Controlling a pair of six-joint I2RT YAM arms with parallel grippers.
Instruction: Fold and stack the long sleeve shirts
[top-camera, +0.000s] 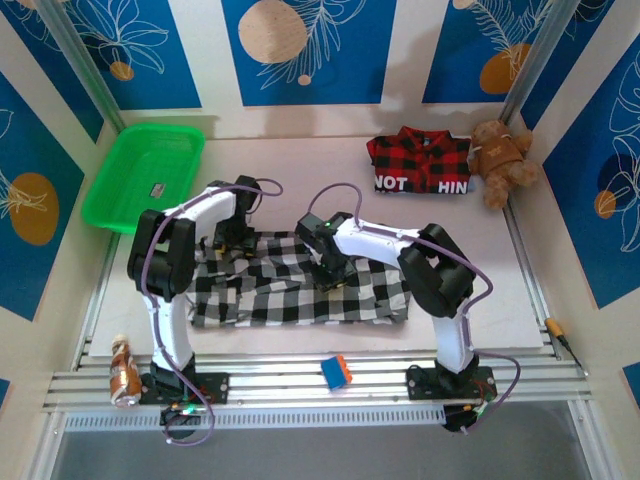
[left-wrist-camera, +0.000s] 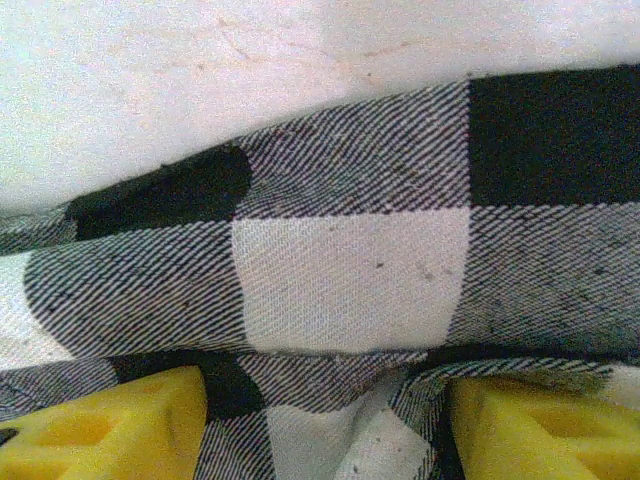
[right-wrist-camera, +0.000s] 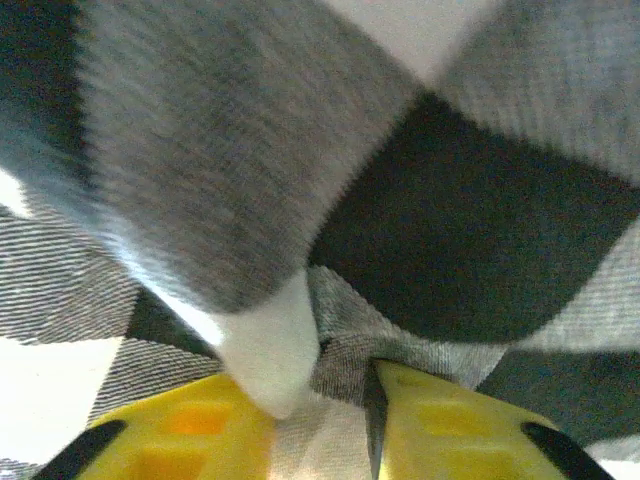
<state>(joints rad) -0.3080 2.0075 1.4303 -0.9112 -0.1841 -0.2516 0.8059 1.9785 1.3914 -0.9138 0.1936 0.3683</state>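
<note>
Checked shirt (top-camera: 290, 290) lies spread on table (top-camera: 300, 170) near my bases. My right gripper (right-wrist-camera: 345, 410) is part open at its fold; left gripper (left-wrist-camera: 325, 420) spread at far edge. I'd grab both layers, lift evenly, fold straight.

Bare table (top-camera: 300, 170) beyond checked shirt (top-camera: 280, 298)

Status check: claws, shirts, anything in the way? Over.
Left claw open, down on checked shirt. Right claw part open at a fold of it. Red plaid shirt folded at back, beside teddy bear. Nothing lying between the shirts.
</note>
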